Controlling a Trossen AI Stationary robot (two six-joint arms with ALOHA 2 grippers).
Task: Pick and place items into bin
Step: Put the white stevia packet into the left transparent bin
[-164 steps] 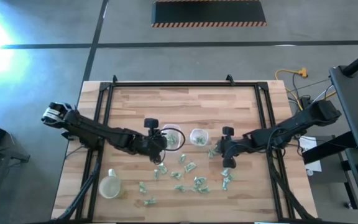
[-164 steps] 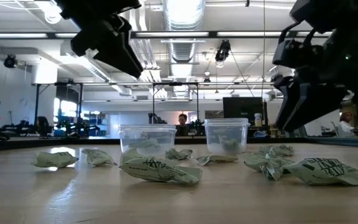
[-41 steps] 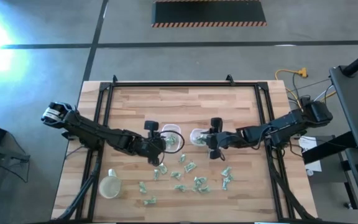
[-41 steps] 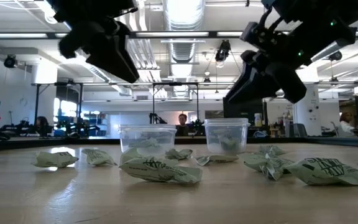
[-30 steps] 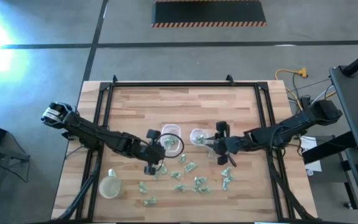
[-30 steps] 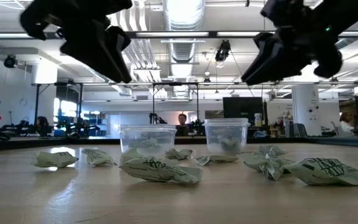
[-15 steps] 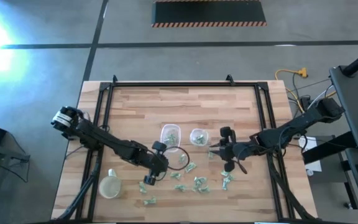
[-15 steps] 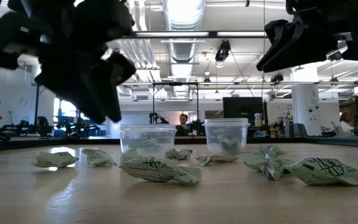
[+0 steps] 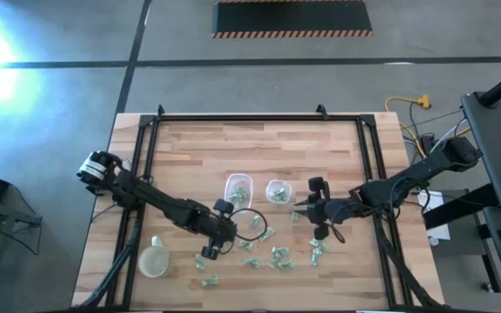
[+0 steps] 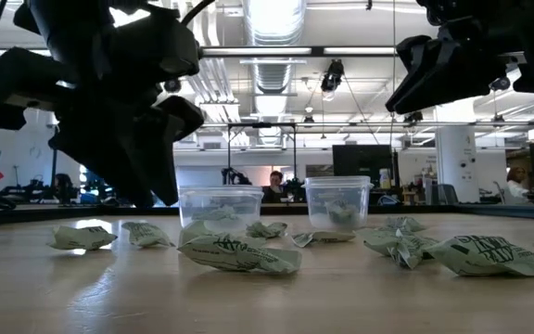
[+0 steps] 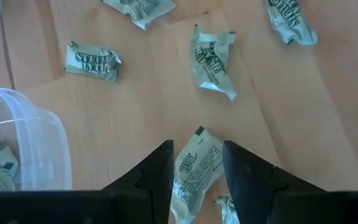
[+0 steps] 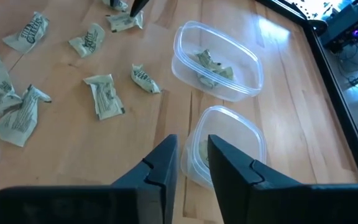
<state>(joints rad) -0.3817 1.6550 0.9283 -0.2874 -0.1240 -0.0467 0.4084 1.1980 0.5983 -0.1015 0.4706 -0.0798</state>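
We see a pale wooden table (image 9: 190, 148) in a large workshop with ceiling ducts. Small green-and-white wrapped items (image 9: 272, 256) lie scattered toward six o'clock of two clear bins (image 9: 239, 188), pointing every which way. The left gripper (image 11: 196, 163), jaws released, straddles one packet lengthwise. The right gripper (image 12: 192, 158), jaws parted and empty, hovers over one bin's rim.

You have a wooden-plank table (image 9: 259, 148) inside a black frame (image 9: 150, 139), a white mug near its front left corner, a yellow cable (image 9: 404, 104) on the floor, and a person (image 10: 273, 185) seated far behind.
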